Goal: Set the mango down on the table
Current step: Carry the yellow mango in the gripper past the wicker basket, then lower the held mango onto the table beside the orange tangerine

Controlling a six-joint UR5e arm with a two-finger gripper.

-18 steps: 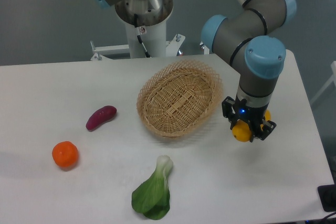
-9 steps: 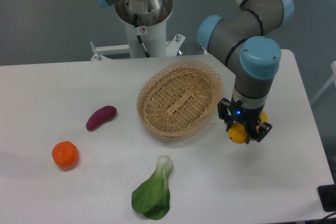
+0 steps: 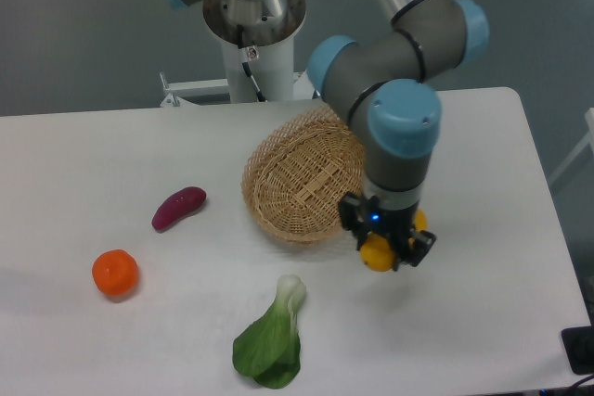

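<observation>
Mango (image 3: 378,253) is not set down yet: my jaws (image 3: 385,249) are clenched on it just off the near-right rim of the basket, well above the worktop (image 3: 483,303). I judge that carrying it further, lowering and letting go are what is left. The worktop is broad, flat, smooth white. The basket (image 3: 302,183) is a woven wicker oval. Nearer than the basket lies a leafy green (image 3: 269,340); to its left, a purple tuber (image 3: 178,208). The mango looks smooth and yellow.
</observation>
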